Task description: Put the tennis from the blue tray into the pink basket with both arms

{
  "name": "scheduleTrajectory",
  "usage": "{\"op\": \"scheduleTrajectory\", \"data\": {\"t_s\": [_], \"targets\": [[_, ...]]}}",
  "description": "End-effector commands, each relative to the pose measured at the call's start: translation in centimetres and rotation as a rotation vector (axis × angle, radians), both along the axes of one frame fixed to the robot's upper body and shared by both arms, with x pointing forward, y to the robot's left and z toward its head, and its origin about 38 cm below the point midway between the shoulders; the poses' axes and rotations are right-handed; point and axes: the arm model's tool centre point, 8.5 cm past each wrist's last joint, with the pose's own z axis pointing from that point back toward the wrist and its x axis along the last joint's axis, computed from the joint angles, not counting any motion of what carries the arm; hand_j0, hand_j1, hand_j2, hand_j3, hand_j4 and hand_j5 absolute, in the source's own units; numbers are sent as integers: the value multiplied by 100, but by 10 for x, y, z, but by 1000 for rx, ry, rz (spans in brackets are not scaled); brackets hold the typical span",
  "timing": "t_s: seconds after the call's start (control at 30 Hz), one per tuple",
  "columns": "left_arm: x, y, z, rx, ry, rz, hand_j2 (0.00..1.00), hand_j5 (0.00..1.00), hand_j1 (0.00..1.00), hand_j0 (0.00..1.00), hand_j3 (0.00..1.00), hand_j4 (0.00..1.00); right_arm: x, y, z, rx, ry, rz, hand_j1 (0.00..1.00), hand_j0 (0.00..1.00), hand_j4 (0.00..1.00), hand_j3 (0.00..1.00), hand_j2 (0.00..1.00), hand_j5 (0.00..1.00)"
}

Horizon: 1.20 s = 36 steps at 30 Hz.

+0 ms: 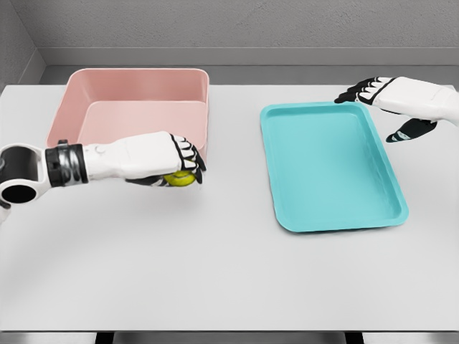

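My left hand (179, 166) is curled over a yellow-green tennis ball (180, 179), holding it just in front of the pink basket's (129, 77) near right corner, above the white table. Only the ball's lower part shows under the fingers. The blue tray (326, 215) lies flat to the right with nothing on it. My right hand (376, 107) hovers over the tray's far right corner, fingers spread and holding nothing.
The pink basket stands at the back left, its inside bare. The white table (215, 279) ends in a front edge near the bottom of the view, and a grey wall runs behind it.
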Motion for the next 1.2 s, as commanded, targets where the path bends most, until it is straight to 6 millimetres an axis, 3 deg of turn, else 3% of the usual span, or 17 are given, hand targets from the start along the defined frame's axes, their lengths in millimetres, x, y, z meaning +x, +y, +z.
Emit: {"op": "scheduleTrajectory", "data": {"t_s": [0.0, 0.13, 0.73, 1.17], "targets": [[4, 4, 0, -6, 10, 16, 57, 57, 57, 57, 57, 57, 0, -2, 1, 2, 1, -5, 100, 100, 100, 100, 100, 100], [16, 12, 3, 4, 2, 53, 57, 57, 57, 57, 57, 57, -1, -1, 0, 2, 4, -3, 100, 100, 100, 100, 100, 100], [80, 16, 13, -33, -4, 190, 57, 57, 57, 57, 57, 57, -1, -1, -1, 3, 5, -4, 100, 100, 100, 100, 100, 100], [126, 45, 5, -52, 49, 371, 61, 61, 61, 61, 61, 61, 0, -3, -2, 5, 10, -11, 100, 100, 100, 100, 100, 100]]}}
